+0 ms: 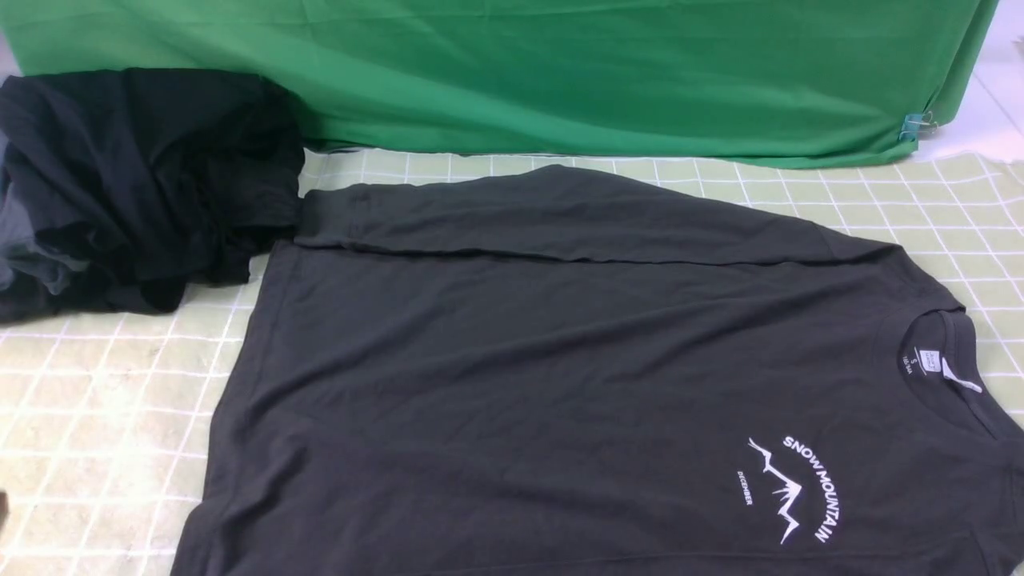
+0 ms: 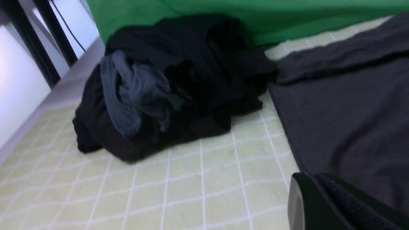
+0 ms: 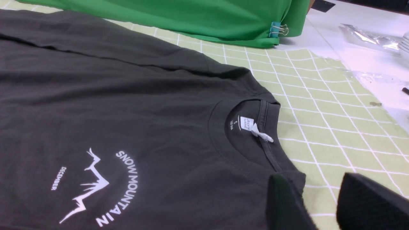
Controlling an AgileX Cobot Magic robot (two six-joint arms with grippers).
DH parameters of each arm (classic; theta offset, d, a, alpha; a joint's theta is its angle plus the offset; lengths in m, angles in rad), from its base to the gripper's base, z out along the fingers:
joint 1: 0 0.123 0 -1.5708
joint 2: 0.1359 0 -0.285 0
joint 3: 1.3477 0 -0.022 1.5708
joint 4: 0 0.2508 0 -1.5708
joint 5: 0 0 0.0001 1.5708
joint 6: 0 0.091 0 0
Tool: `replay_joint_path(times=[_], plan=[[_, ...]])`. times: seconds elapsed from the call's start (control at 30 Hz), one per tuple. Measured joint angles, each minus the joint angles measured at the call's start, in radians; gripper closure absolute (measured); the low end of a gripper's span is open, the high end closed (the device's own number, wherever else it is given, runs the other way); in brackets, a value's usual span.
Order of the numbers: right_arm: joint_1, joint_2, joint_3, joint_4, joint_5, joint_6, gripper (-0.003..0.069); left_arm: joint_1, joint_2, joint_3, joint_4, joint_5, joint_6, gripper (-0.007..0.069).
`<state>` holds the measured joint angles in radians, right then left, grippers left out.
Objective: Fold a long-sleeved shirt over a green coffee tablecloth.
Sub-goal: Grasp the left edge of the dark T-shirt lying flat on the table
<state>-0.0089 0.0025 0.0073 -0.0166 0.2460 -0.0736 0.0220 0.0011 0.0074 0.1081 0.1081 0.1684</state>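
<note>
Soft charcoal jersey shirt (image 1: 520, 360) lies flat on gridded pale-green tablecloth (image 1: 96, 416); right pincer (image 3: 314, 183) apart, left pincer (image 2: 308, 199) shut.

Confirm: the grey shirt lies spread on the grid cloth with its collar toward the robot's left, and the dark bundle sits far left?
No. The front view shows the collar of the long-sleeved shirt toward the robot's right, not left. The rest holds: the shirt lies spread on the green coffee tablecloth, and the dark bundle sits far left.
</note>
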Motion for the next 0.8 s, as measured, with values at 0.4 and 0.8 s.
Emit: replay_joint_path(times=[0.4,0.8], plan=[[0.000,0.000,0.000,0.000,0.000,0.000,0.0417,0.000,0.000,0.000,-0.002,-0.177,0.015,0.0603],[0.000,0.000,0.000,0.217,-0.216,0.170,0.0417,0.000,0.000,0.000,-0.053,-0.483,-0.461,0.0603]])
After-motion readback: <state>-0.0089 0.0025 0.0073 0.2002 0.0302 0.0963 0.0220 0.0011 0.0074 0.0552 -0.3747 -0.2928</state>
